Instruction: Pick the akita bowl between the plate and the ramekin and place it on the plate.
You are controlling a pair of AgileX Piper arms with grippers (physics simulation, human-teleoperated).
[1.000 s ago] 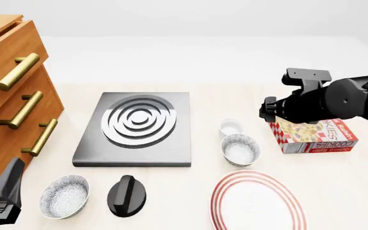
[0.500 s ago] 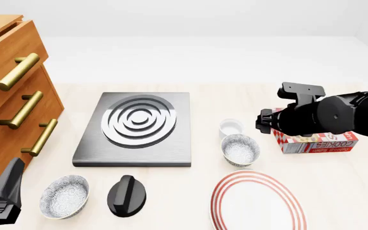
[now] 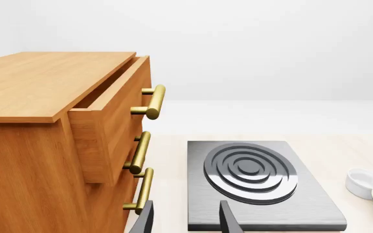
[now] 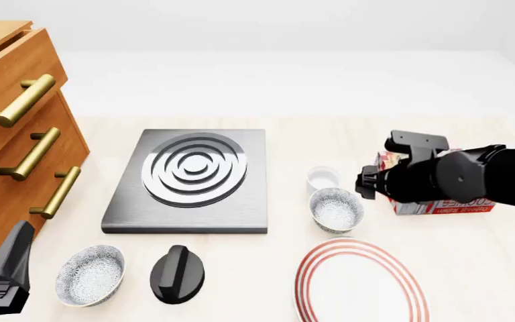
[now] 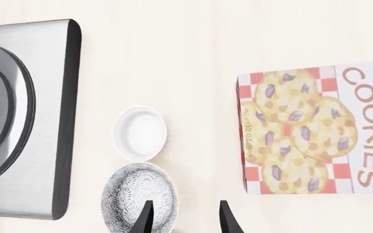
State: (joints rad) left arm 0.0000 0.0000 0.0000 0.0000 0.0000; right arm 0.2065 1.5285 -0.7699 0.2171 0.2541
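The akita bowl (image 4: 335,209), speckled inside, sits upright on the table between the small white ramekin (image 4: 324,179) and the red-ringed plate (image 4: 361,282). My right arm (image 4: 454,176) hovers just right of the bowl, above the cookie box. In the right wrist view my right gripper (image 5: 186,221) is open and empty. One fingertip is over the bowl's (image 5: 139,198) rim, with the ramekin (image 5: 140,133) beyond it. My left gripper (image 3: 185,222) is open and empty at the near left corner, far from the bowl.
A second speckled bowl (image 4: 90,274) and a black knob (image 4: 178,274) lie at the front left. A grey stove plate (image 4: 190,180) lies mid-table. The wooden dresser (image 4: 16,147) stands at the left with a drawer ajar. The cookie box (image 4: 441,194) lies right of the ramekin.
My right arm has come down and slightly left, closer to the bowl and low over the cookie box. The left arm and all objects have stayed put.
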